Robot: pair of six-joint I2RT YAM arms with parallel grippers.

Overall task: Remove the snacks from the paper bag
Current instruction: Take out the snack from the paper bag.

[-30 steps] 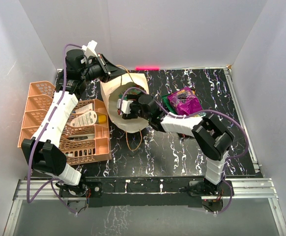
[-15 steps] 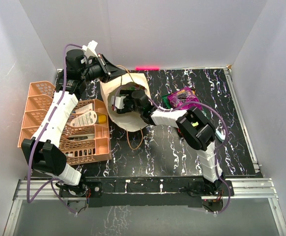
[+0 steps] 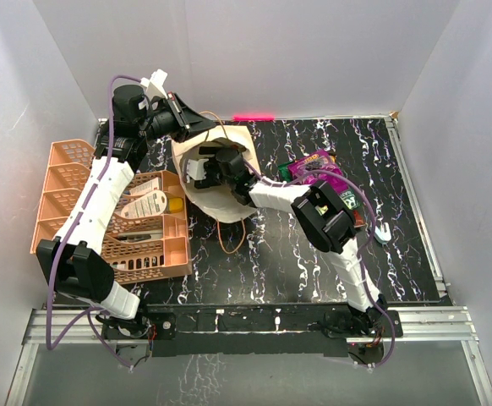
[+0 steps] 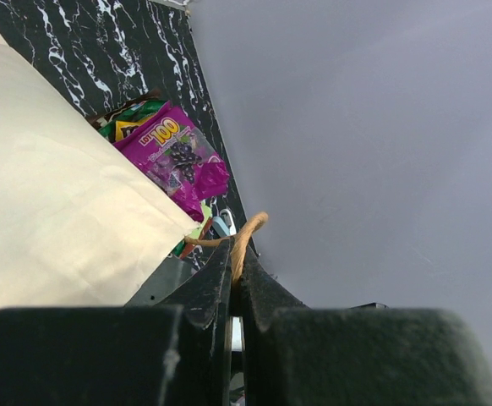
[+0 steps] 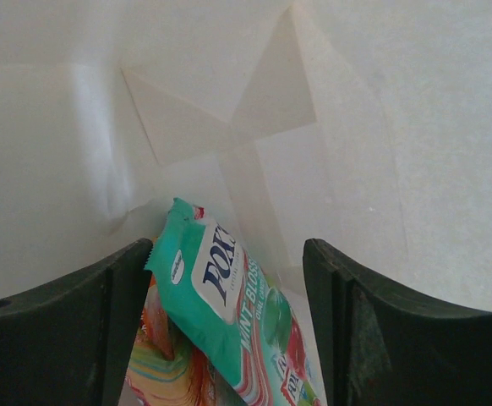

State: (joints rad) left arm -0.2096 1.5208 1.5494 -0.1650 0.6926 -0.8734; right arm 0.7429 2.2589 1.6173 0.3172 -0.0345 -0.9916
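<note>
The tan paper bag [image 3: 221, 207] lies tipped on the table with its mouth toward my right arm. My left gripper [image 3: 181, 118] is shut on the bag's looped handle [image 4: 248, 235] at the far rim. My right gripper [image 3: 202, 169] is inside the bag, open, its jaws on either side of a teal packet [image 5: 233, 309] that rests on an orange striped packet [image 5: 157, 368] against the bag's inner wall [image 5: 254, 93]. A magenta-purple packet [image 3: 319, 167] and a green one [image 4: 128, 118] lie on the table right of the bag.
An orange mesh basket [image 3: 77, 199] holding white tubes and a bottle stands at the left, next to the bag. White walls enclose the black marbled table [image 3: 297, 262]. The bag's second handle loop [image 3: 229, 245] lies on the table in front.
My right gripper has pushed further left into the bag, and the right arm's elbow has swung left and in over the table. The left gripper still holds the handle.
</note>
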